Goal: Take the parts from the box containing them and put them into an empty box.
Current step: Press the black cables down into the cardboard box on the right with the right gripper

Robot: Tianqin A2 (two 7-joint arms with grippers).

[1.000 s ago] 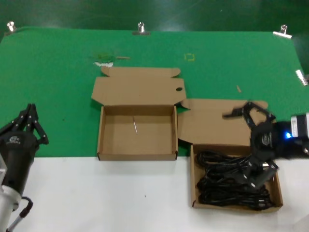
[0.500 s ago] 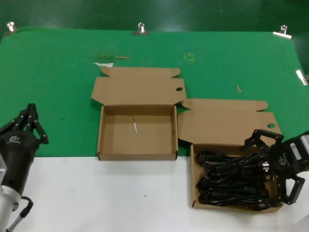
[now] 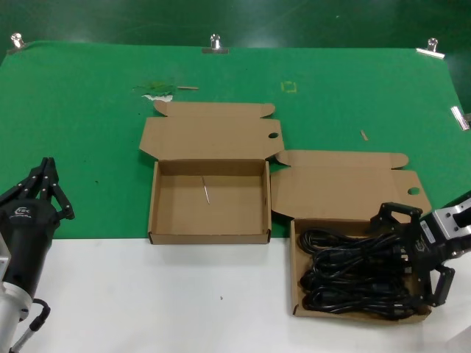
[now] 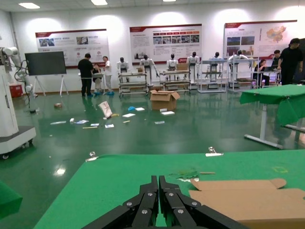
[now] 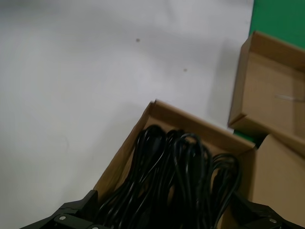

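Note:
The parts (image 3: 349, 268) are black coiled cables filling the box containing them (image 3: 353, 317) at front right. Wide open, my right gripper (image 3: 412, 254) hangs over that box's right end, one finger near the back wall and one near the front corner, the cables between them. In the right wrist view the cables (image 5: 176, 176) lie between its spread fingers (image 5: 76, 214), and I cannot tell whether they touch. The empty box (image 3: 210, 237) sits at centre with a pale sliver (image 3: 207, 193) on its floor. My left gripper (image 3: 47, 163) is parked at far left, shut (image 4: 158, 180).
Both boxes have lids folded back flat; the right one's lid (image 3: 346, 191) touches the empty box's corner. Green cloth (image 3: 88, 110) covers the far table, held by clips (image 3: 215, 42). Bare white tabletop (image 3: 184, 301) runs along the front. Small scraps (image 3: 156, 90) lie behind the empty box.
My right gripper swung from above the lid to the full box's right end, turned, and came down with its fingers spread across the cables. The left arm stayed still.

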